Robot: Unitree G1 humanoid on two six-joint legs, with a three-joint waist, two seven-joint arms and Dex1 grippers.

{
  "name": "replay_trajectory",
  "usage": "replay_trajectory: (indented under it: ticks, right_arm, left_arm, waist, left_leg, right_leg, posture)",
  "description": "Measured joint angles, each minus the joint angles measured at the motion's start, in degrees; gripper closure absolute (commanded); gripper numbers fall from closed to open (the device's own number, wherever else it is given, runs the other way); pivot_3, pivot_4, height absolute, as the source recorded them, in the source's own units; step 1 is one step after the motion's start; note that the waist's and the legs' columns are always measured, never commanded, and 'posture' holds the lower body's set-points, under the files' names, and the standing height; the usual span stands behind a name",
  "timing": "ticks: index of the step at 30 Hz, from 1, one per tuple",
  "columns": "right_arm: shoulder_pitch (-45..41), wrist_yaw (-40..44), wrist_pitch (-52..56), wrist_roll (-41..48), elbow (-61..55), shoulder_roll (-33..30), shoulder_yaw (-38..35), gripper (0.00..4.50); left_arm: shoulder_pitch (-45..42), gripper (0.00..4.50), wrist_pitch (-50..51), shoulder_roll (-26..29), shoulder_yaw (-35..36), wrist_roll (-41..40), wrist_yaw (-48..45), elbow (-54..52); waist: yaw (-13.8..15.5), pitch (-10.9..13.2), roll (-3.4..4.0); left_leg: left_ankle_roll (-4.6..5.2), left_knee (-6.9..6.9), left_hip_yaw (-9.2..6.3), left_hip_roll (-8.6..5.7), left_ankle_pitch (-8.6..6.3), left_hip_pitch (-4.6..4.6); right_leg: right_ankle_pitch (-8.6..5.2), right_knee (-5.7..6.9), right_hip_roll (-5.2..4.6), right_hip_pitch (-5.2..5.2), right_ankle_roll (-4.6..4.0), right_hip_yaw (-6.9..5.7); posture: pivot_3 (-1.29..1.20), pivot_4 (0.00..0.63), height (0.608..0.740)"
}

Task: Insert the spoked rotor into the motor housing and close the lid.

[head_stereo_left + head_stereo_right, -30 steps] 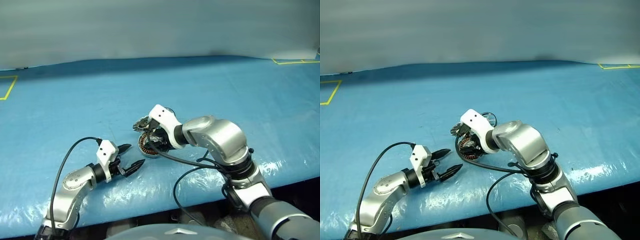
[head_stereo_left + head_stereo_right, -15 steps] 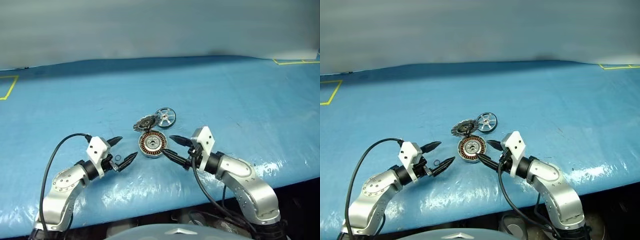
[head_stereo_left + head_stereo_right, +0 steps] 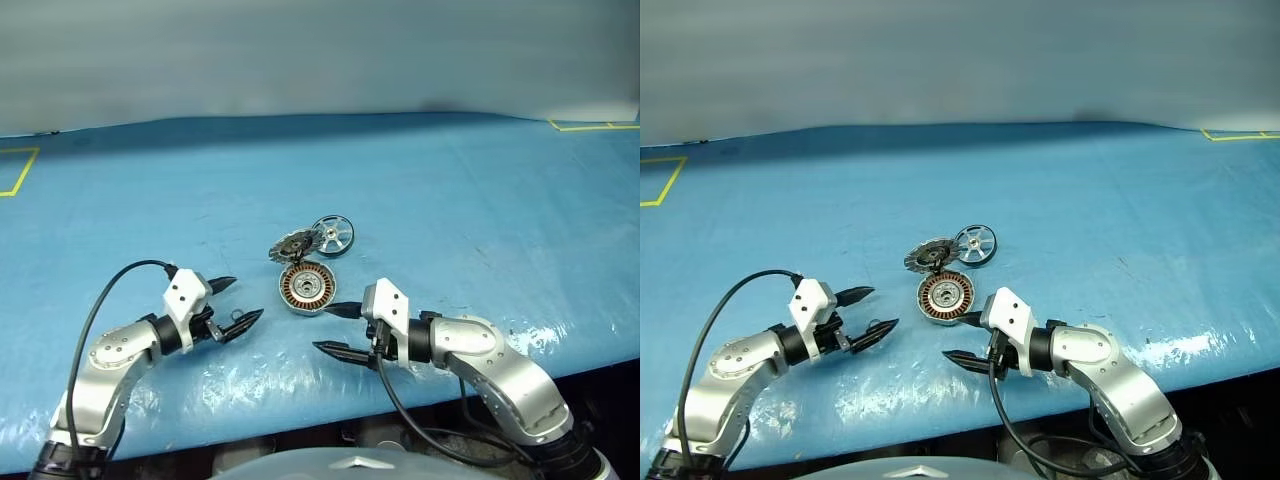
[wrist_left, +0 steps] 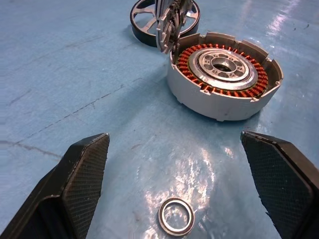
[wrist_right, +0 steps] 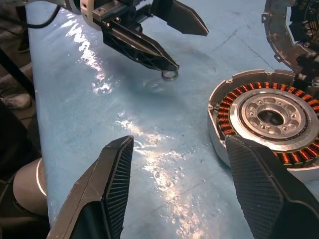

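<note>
The motor housing (image 3: 305,288) lies face up on the blue table, its copper windings ringing a silver centre. Its notched grey lid (image 3: 294,245) stands tilted open at the far rim. Just right of the lid, the spoked rotor (image 3: 332,235) lies flat on the table. My left gripper (image 3: 243,300) is open and empty, left of the housing, with a small metal ring (image 4: 176,223) on the table between its fingers. My right gripper (image 3: 325,328) is open and empty too, near the housing's front right and pointing left.
A blue plastic sheet covers the table (image 3: 480,200), whose front edge runs just below both grippers. Yellow tape marks sit at the far left (image 3: 15,170) and far right (image 3: 590,123). A black cable (image 3: 110,300) loops off the left arm.
The right arm has drawn back from over the housing toward the table's front edge, uncovering the housing, lid and rotor. The left gripper has shifted left, away from the housing.
</note>
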Motion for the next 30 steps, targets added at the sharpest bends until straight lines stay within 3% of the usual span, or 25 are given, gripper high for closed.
replay_trajectory:
  ticks: [5, 13, 19, 30]
  right_arm:
    - [-0.56, -0.94, -0.96, -0.71, 1.57, 0.28, 1.12, 1.46]
    - [-1.77, -1.04, -2.21, -4.41, 2.92, -0.94, 4.66, 1.46]
    - [-1.78, -1.03, -3.26, -4.56, 3.06, -1.49, 4.63, 1.46]
    - [-1.77, -2.77, -3.35, -5.18, 3.61, -1.47, 4.40, 1.46]
  left_arm:
    - [3.54, 0.00, 0.35, 0.98, 3.35, 0.51, 0.70, -0.46]
    - [4.19, 0.00, -0.95, -3.14, -3.86, 3.91, 2.03, -0.46]
    - [3.19, 0.00, -1.94, -3.24, -4.48, 7.90, 4.31, 0.46]
    - [1.66, 0.00, 1.52, -3.39, -5.27, 8.08, 4.40, 0.33]
  waist:
    - [-0.06, 0.02, 0.00]
    - [0.45, 0.03, -0.07]
    - [0.51, 0.04, -0.07]
    - [0.57, 0.03, -0.05]
  left_leg:
    - [0.01, 0.00, 0.05, 0.00, -0.01, 0.00]
    - [0.01, 0.06, 0.03, 0.00, -0.01, 0.01]
    - [0.01, 0.09, 0.04, 0.00, -0.01, 0.02]
    - [0.02, 0.16, 0.04, -0.01, -0.01, 0.06]
  right_leg:
    - [-0.01, -0.02, -0.02, 0.00, 0.01, 0.03]
    - [0.01, 0.02, 0.00, 0.03, 0.01, 0.02]
    - [0.01, 0.04, 0.01, 0.03, 0.02, 0.02]
    - [0.04, 0.07, 0.00, 0.09, 0.05, 0.03]
  posture:
    - [0.00, 0.150, 0.740]
    - [0.00, 0.150, 0.740]
    - [0.00, 0.150, 0.740]
    - [0.00, 0.150, 0.740]
